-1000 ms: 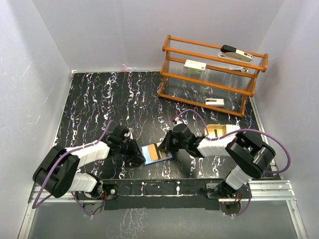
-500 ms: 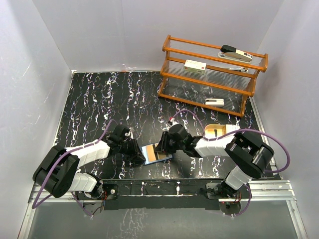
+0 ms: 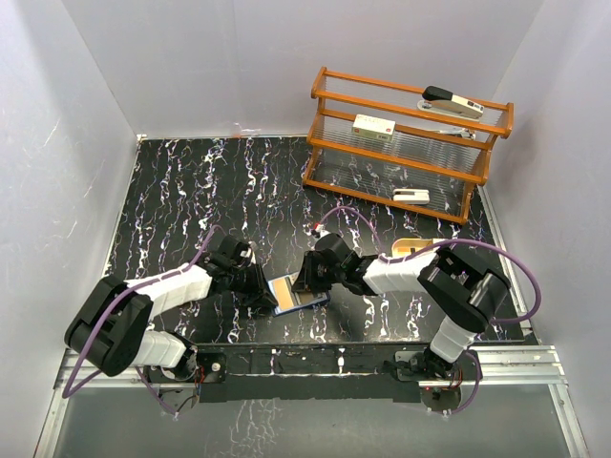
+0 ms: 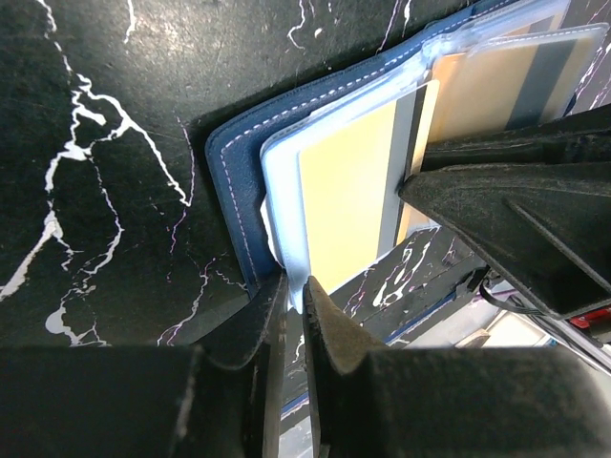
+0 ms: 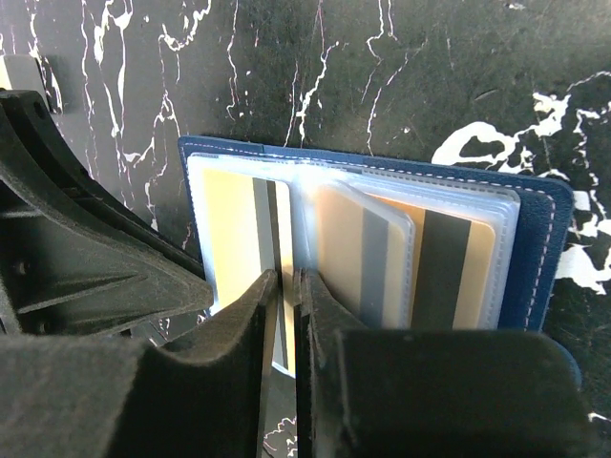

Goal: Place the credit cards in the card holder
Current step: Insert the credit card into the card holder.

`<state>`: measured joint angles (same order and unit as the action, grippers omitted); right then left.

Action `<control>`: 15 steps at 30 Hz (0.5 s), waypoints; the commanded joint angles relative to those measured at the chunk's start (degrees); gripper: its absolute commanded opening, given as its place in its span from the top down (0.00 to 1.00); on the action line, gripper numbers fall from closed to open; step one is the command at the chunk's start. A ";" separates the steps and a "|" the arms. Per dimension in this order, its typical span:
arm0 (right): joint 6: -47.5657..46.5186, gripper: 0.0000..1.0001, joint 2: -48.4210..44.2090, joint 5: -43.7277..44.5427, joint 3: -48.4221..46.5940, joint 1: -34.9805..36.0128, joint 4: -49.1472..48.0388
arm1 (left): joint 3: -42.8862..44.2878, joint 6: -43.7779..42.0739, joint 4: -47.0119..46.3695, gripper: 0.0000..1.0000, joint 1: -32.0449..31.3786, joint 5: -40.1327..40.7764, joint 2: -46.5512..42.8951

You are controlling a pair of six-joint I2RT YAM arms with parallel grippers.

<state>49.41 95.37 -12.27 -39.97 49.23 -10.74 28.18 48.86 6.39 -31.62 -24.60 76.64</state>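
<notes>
The card holder lies open on the black marbled table, navy outside, with clear sleeves inside. Tan-yellow credit cards with dark stripes sit in the sleeves. My left gripper is at its left edge, shut on the rim of a clear sleeve. My right gripper reaches in from the opposite side. Its jaws are nearly together on the edge of a credit card that lies in the leftmost sleeve. Each wrist view shows the other gripper close by.
A wooden rack with glass shelves stands at the back right and carries three white devices. A beige tray peeks out behind my right arm. The white enclosure walls close in on three sides.
My right gripper has slid left over the open card holder, opened briefly and closed again on a card edge. My left gripper has kept its hold at the left edge.
</notes>
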 commanded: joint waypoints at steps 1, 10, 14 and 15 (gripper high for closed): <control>-0.93 0.89 0.36 -1.62 -0.67 0.56 -0.24 | 2.22 -0.74 0.90 0.89 -0.05 0.14 0.56; 4.65 0.81 -0.82 -1.29 1.18 2.57 -2.89 | 3.09 -1.12 2.38 0.83 -0.09 2.35 -0.19; 5.07 0.78 -2.02 -0.40 1.56 2.98 -2.84 | 3.93 -1.61 3.96 0.81 -0.06 3.63 -0.46; 4.70 0.77 -2.54 0.19 1.39 3.05 -1.82 | 4.16 -1.70 4.43 0.80 -0.04 4.06 -0.67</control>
<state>53.08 95.18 -11.68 -39.24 50.59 -12.45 30.00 48.21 9.21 -31.62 -23.33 77.25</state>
